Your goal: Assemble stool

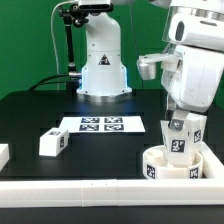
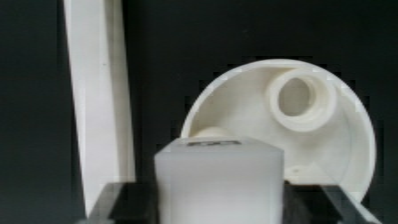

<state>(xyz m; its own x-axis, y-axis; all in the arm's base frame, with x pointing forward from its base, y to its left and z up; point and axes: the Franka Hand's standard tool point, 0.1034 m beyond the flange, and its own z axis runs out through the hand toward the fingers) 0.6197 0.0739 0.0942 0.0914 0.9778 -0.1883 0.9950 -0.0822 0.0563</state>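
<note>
The stool's round white seat (image 1: pixel 152 163) lies at the exterior view's front right, next to the front rail. In the wrist view the seat (image 2: pixel 329 140) shows a raised round socket (image 2: pixel 302 97). My gripper (image 1: pixel 181 125) hangs right over the seat and is shut on a white leg (image 1: pixel 178 142) bearing black-and-white tags. The leg's lower end is at the seat's top; whether they touch I cannot tell. In the wrist view that leg (image 2: pixel 222 165) fills the gap between the dark fingers (image 2: pixel 128 200) of the gripper (image 2: pixel 222 208). Another leg (image 1: pixel 52 142) lies loose at the left.
The marker board (image 1: pixel 100 124) lies flat mid-table in front of the robot base (image 1: pixel 102 65). A long white rail (image 1: pixel 90 190) runs along the front edge; it also shows in the wrist view (image 2: pixel 98 90). A white piece (image 1: pixel 3 153) sits at the far left edge.
</note>
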